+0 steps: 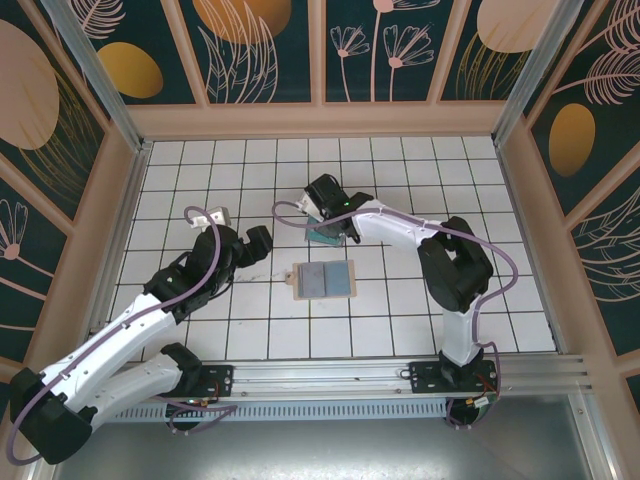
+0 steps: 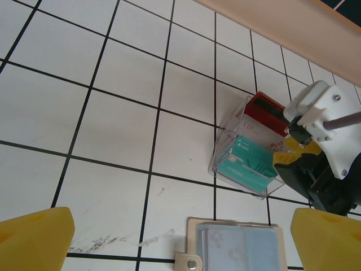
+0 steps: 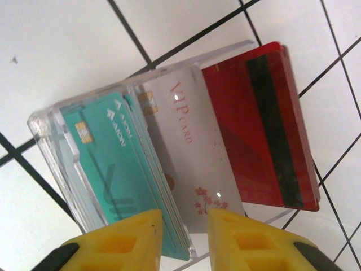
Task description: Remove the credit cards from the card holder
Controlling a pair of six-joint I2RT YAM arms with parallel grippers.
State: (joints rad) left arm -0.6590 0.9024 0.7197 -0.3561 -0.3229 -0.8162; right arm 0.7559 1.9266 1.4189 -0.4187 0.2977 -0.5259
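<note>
Two arms reach over a white tiled table (image 1: pixel 200 170). Near the middle I see the card holder (image 1: pixel 323 279), a tan bifold lying open and flat with its grey-blue panels facing up. I cannot tell whether any card sits in its sleeves.

Just beyond it is a clear plastic box (image 2: pixel 217 164), and the credit cards stand on edge inside it. There are teal cards (image 3: pixel 113 164), a whitish card (image 3: pixel 180 135) marked VIP, and a red card (image 3: pixel 265 124) leaning outward at one end.

My right gripper (image 3: pixel 185 237) hangs directly over the box. Its jaws are close together, with card edges showing in the narrow gap. They are opening and do not pinch a card.

My left gripper (image 2: pixel 183 237) is spread wide and empty. It hovers near the left side of the card holder, I judge so it can steady the leather while the other arm pulls.
</note>
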